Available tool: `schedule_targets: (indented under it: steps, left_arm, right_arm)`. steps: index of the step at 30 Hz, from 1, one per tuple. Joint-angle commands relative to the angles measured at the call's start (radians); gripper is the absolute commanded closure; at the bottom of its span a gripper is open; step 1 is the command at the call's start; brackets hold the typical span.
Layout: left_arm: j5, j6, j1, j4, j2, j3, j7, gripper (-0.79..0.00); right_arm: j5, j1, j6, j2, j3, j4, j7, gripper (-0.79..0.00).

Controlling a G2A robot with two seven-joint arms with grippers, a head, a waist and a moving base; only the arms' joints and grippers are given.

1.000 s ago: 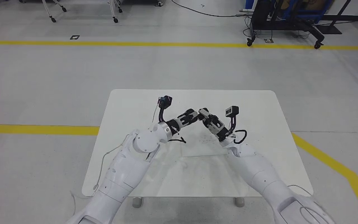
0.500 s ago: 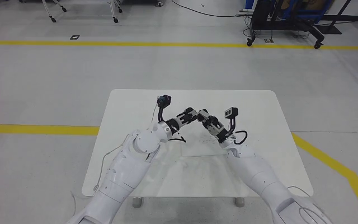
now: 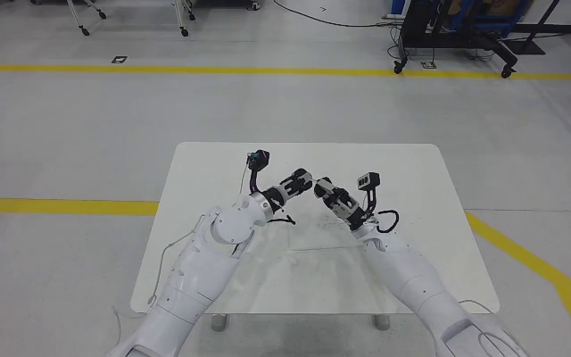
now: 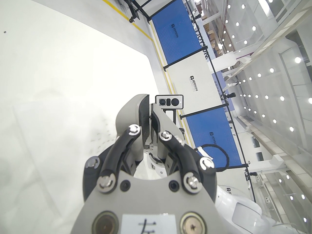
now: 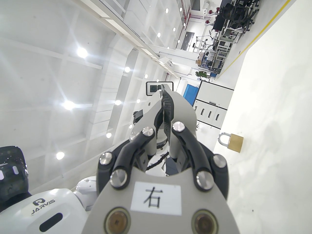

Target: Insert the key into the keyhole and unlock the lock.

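A brass padlock (image 5: 233,142) with a silver shackle lies flat on the white table (image 5: 268,98), off to one side of my right gripper (image 5: 165,93). That gripper is held above the table with its dark pads pressed together. My left gripper (image 4: 149,113) is also shut, with only a thin slit between its pads; I cannot tell whether anything is pinched there. In the top view the left gripper (image 3: 307,177) and right gripper (image 3: 318,186) meet tip to tip over the middle of the table (image 3: 401,170), and the arms cover what lies beneath them.
The table's far edge (image 3: 308,145) is a short way beyond the grippers. Bare tabletop lies on both sides of the arms. Each wrist camera sticks up beside its gripper, the left (image 3: 258,159) and the right (image 3: 368,180).
Both grippers have shifted slightly over the table centre. The left one has drawn a little up and away, so the two tips stand a bit more apart than a second ago.
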Motion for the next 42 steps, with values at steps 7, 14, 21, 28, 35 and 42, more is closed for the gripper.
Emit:
schedule_targets:
  steps: [7,14,21,28,35,42]
  left_arm:
    - [-0.003,-0.007,0.000,-0.001,0.000,-0.002,-0.007,-0.296]
    - [-0.006,-0.011,-0.001,0.000,0.000,-0.002,-0.013,-0.151]
    - [-0.001,-0.012,-0.003,0.002,0.000,-0.001,-0.022,-0.080]
    - [0.006,-0.016,-0.005,0.003,0.002,-0.002,-0.032,-0.074]
    - [0.008,-0.013,-0.005,0.006,0.001,0.003,-0.041,0.000]
    - [0.020,-0.003,-0.005,0.004,0.001,0.004,-0.031,0.000]
  right_arm:
    - [-0.023,-0.010,0.016,0.000,0.020,-0.020,0.001,0.000]
    - [-0.045,-0.015,0.028,-0.005,0.028,-0.027,-0.005,0.000]
    - [-0.049,-0.017,0.037,-0.011,0.035,-0.021,-0.005,0.000]
    - [-0.038,-0.016,0.044,-0.016,0.047,-0.008,0.007,0.000]
    - [-0.036,-0.015,0.045,-0.022,0.056,0.000,0.022,0.000]
    - [-0.035,-0.021,0.038,-0.028,0.061,0.002,0.031,0.000]
